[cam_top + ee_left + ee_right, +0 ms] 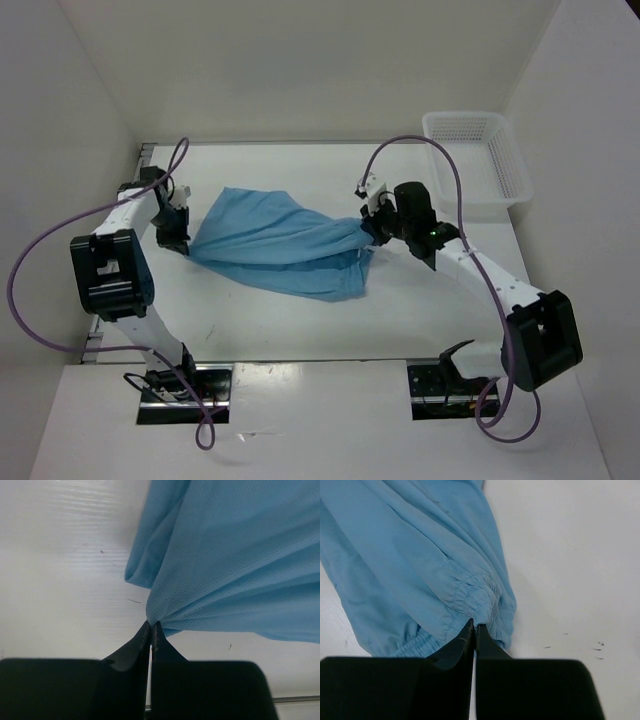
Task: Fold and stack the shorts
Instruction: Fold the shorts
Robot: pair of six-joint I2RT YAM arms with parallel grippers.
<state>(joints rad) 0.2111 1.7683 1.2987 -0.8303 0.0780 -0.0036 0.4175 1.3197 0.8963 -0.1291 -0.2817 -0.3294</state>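
Blue shorts (280, 240) sit stretched between your two arms in the top view, well left of the white basket (465, 117). Left wrist cam: your left gripper (151, 625) is pinched tight on a bunched fabric corner. Right wrist cam: your right gripper (474, 626) is clamped on the gathered waistband.

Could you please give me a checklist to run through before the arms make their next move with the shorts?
1. Grasp of the left gripper on an edge of the shorts: ok, shut on fabric.
2. Grasp of the right gripper on the gathered waistband: ok, shut on it.
3. Fabric lying flat on the table: not ok, bunched and creased between the grippers.
4. Number of layers caught in each pinch: cannot tell.
5. White basket apart from the fabric: ok, in the far right corner.
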